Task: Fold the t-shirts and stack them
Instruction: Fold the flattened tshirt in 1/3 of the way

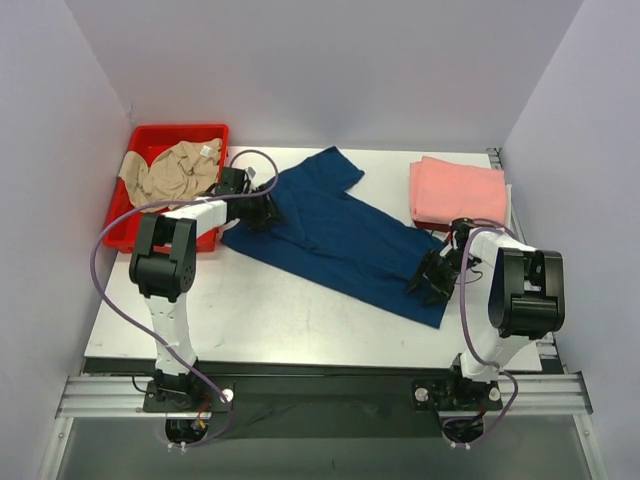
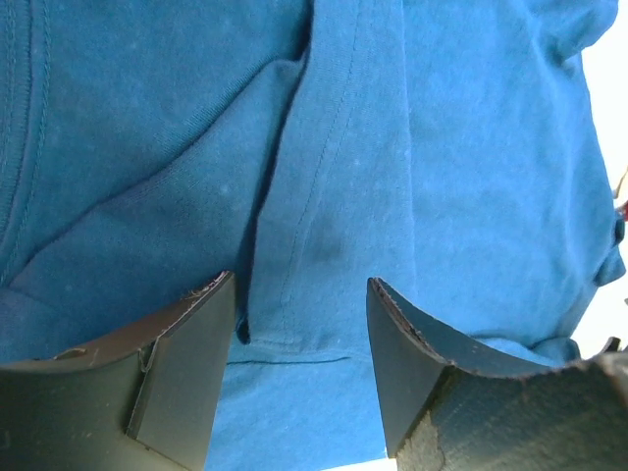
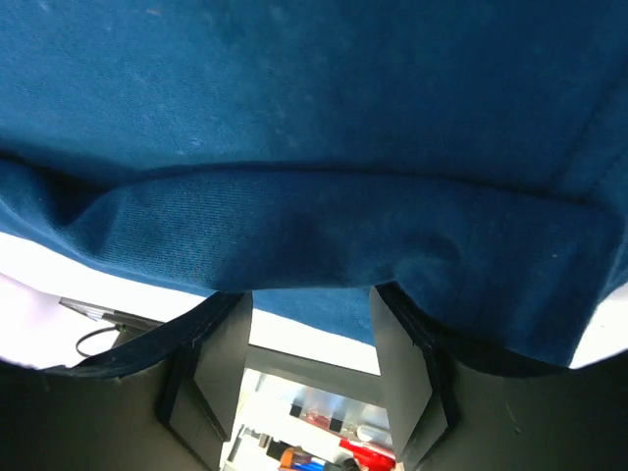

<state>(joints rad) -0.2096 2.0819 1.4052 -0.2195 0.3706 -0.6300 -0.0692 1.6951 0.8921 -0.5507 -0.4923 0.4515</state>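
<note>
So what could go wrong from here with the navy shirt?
1. The left gripper stands open over a raised crease in the navy t-shirt; closing there may pinch only that ridge and bunch the fold.
2. Its hem lies rolled across the tips of the half-closed right gripper; a shallow grip could slip when lifted.
</note>
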